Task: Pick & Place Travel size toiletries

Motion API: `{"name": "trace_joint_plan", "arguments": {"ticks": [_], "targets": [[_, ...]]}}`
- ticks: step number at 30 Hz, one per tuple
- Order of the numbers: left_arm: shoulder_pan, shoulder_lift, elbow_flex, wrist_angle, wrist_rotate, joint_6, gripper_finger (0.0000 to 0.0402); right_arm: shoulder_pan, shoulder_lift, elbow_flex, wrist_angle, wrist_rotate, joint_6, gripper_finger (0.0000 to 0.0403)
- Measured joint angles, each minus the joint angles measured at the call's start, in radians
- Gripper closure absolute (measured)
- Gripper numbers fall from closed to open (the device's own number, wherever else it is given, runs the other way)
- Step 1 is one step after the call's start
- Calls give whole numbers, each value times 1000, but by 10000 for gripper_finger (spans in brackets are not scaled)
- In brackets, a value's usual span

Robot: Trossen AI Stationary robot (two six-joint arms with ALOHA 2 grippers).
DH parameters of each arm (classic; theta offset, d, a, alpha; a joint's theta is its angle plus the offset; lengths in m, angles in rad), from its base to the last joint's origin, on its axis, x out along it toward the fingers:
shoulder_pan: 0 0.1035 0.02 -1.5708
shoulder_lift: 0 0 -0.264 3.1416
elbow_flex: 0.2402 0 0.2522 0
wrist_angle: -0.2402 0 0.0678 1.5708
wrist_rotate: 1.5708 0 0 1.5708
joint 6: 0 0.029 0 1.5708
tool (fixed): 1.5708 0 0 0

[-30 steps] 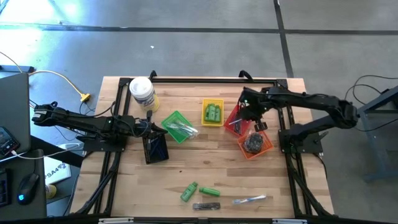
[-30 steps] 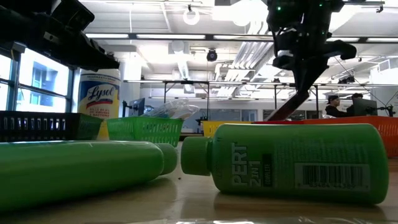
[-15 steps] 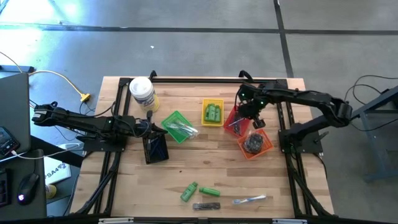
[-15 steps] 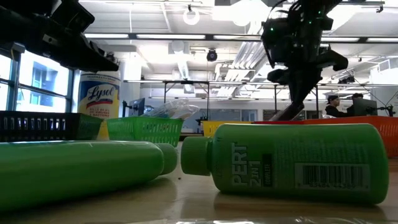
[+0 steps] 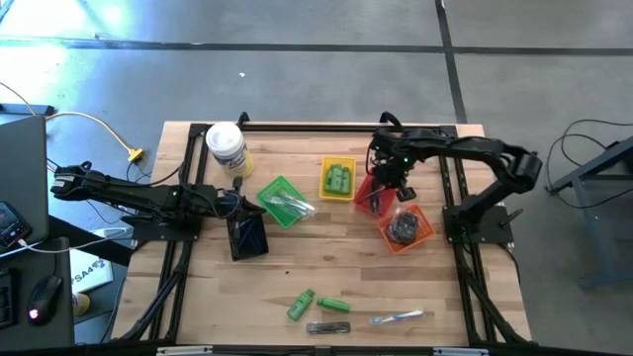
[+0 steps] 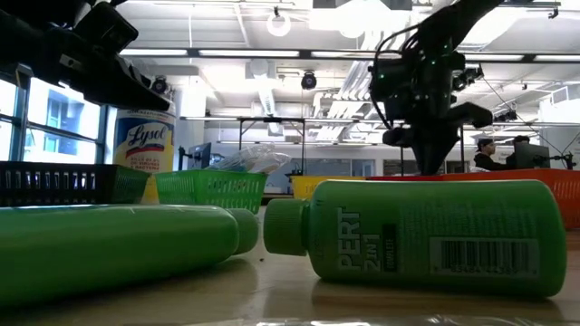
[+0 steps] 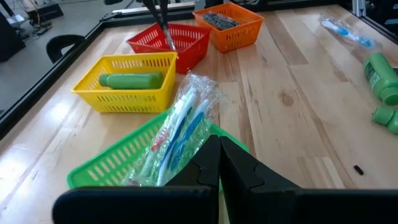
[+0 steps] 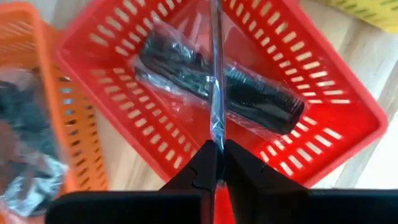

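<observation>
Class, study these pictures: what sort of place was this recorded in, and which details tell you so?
Probably a robotics lab or workshop. A wooden table stands on a bare concrete floor, the low view shows an open industrial ceiling with exposed ducts, and a computer mouse sits beside the rig.

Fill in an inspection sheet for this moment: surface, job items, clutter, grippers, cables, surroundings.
Surface: wooden table, black frame rails.
Job's things: green bottles, dark stick and wrapped piece loose at the near edge; wrapped combs in red basket; bottles in yellow basket; wrapped pieces in green basket; dark items in orange basket.
Clutter: Lysol jar.
Grippers: right gripper shut on a thin wrapped item over the red basket; left gripper shut, empty.
Cables: yellow cable off-table.
Surroundings: people far behind.
</observation>
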State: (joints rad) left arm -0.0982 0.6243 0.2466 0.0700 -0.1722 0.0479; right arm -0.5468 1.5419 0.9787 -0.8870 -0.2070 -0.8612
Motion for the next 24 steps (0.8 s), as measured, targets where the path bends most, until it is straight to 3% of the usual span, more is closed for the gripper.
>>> {"name": "trace_joint_plan", "arguments": {"ticks": [5, 12, 17, 19, 24], "targets": [[0, 0, 0, 1, 0, 0, 402, 1, 2, 0, 31, 76, 26, 344], [0, 0, 0, 2, 0, 0, 402, -2, -34, 0, 32, 102, 77, 271], [0, 0, 0, 9, 0, 0, 401, 31, -127, 0, 31, 136, 163, 249], [0, 0, 0, 14, 0, -1, 401, 50, -197, 7, 34, 64, 206, 250], [0, 0, 0, 41, 0, -2, 401, 81, -462, 19, 184, -294, 352, 283]]}}
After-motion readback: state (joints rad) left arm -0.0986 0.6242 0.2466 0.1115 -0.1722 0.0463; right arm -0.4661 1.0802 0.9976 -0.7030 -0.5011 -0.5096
